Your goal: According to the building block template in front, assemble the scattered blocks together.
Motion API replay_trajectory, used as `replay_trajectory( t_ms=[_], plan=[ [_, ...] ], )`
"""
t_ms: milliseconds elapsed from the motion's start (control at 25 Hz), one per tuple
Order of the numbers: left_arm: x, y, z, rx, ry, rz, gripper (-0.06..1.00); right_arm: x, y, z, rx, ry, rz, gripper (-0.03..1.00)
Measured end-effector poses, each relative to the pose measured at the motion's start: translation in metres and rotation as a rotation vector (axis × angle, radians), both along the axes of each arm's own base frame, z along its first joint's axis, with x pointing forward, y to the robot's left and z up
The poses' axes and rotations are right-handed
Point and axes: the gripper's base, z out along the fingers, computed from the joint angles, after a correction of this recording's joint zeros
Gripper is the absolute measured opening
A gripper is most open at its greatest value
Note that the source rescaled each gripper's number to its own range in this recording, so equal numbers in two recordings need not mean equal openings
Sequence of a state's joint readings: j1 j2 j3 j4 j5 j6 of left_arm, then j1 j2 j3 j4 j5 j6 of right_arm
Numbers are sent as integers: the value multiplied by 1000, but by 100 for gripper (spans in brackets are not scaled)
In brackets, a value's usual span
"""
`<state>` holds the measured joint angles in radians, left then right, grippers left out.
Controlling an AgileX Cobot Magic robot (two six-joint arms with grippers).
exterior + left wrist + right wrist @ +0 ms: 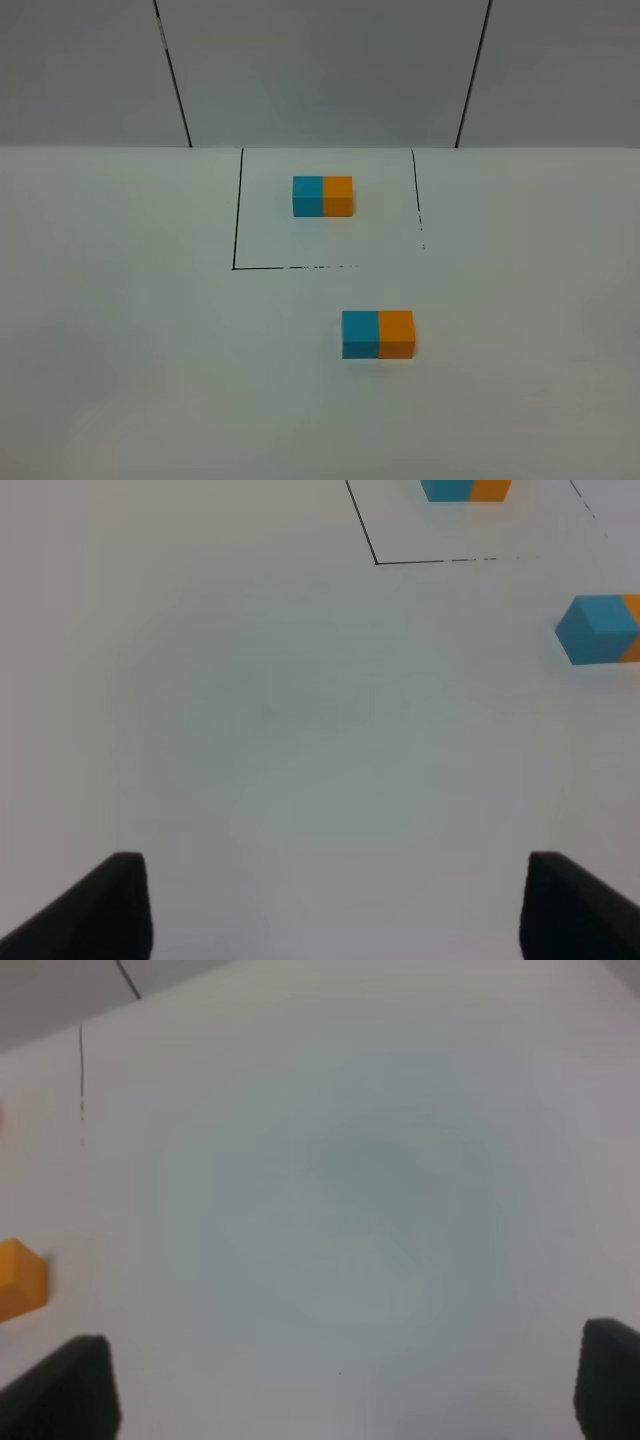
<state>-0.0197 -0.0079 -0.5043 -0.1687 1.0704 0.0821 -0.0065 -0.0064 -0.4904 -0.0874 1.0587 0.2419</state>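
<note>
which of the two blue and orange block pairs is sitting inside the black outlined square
The building block template, the smaller-looking far pair, sits inside the black outline. The scattered blocks, joined nearer the camera, lie outside it.

Only the template (322, 196) and the joined cubes (378, 334), well apart, interrupt the bare table (120, 330).

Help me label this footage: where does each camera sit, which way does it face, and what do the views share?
Exterior high: mounted high, facing down on the table, template and the joined blue cube and orange cube; no arm shows.
Left wrist: looks past the open left gripper toward the same blue cube.
Right wrist: looks past the open right gripper; the orange cube shows at the edge.
</note>
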Motion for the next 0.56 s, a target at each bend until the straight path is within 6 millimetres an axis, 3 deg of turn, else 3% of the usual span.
replay_trajectory(
  t_ms=[560],
  plan=[
    [0, 0, 0, 0, 0, 0, 60, 0, 0, 0, 1, 0, 1, 81]
  ],
)
